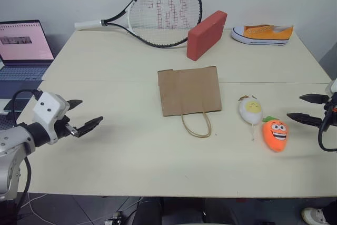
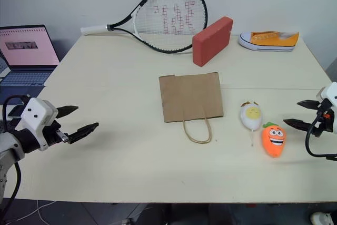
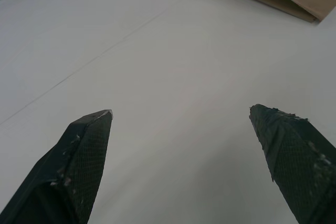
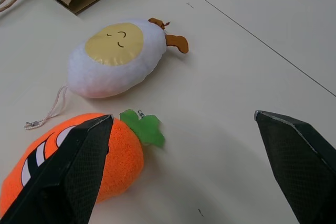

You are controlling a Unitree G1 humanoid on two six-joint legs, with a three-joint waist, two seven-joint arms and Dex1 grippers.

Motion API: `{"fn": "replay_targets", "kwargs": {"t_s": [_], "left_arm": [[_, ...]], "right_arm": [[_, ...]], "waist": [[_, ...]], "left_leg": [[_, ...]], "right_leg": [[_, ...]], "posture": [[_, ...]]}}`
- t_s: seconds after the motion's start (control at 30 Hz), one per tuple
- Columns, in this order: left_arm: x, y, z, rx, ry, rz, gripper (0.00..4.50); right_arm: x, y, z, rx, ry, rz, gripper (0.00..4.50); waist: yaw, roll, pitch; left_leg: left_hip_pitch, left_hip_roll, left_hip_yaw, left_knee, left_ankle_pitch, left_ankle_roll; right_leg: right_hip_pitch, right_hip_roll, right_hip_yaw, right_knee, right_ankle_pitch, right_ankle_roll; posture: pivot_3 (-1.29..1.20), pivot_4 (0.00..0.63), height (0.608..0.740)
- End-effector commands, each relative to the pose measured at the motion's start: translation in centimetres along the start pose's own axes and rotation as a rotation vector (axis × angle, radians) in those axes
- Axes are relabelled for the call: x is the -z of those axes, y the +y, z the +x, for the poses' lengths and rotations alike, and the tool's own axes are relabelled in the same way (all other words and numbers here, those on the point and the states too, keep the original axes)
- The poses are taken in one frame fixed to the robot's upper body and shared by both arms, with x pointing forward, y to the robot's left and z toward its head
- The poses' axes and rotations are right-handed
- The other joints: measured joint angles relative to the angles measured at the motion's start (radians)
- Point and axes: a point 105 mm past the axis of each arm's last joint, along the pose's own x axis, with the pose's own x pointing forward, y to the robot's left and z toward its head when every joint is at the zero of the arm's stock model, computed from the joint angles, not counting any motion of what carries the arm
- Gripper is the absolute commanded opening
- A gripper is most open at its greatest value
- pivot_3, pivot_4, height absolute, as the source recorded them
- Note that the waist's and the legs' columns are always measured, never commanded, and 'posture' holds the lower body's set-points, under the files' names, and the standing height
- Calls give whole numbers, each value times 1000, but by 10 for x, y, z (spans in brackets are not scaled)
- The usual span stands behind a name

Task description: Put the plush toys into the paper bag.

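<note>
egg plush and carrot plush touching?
Apart. The right wrist view shows a strip of bare table between the egg plush and the carrot plush; the left eye view shows the same gap.

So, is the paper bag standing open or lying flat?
Lying flat: the paper bag is collapsed on the table, handles spread toward the front edge.

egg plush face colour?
Yellow, on a white body; the egg plush shows best in the right wrist view.
</note>
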Motion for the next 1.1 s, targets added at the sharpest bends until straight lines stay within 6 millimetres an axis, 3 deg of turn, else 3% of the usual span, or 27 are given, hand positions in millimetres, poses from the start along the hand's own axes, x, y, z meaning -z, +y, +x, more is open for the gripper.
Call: {"fn": "replay_targets", "kwargs": {"t_s": [0.03,0.63,1.1], "left_arm": [[-8,0,-1,11,-30,18,4471],[-17,2,0,-3,-79,56,4471],[-13,-13,7,61,-90,21,4471]], "right_arm": [[-16,-5,-9,21,-30,-53,4500],[-16,-6,-6,19,-30,-72,4500],[-20,-4,-3,12,-49,-82,4500]], "waist": [[0,0,0],[0,0,0],[-1,0,0]], "left_leg": [[0,0,0,0,0,0],[0,0,0,0,0,0],[0,0,0,0,0,0]], "right_leg": [[0,0,0,0,0,0],[0,0,0,0,0,0],[0,1,0,0,1,0]], "posture": [[0,150,740],[0,150,740],[0,150,740]]}}
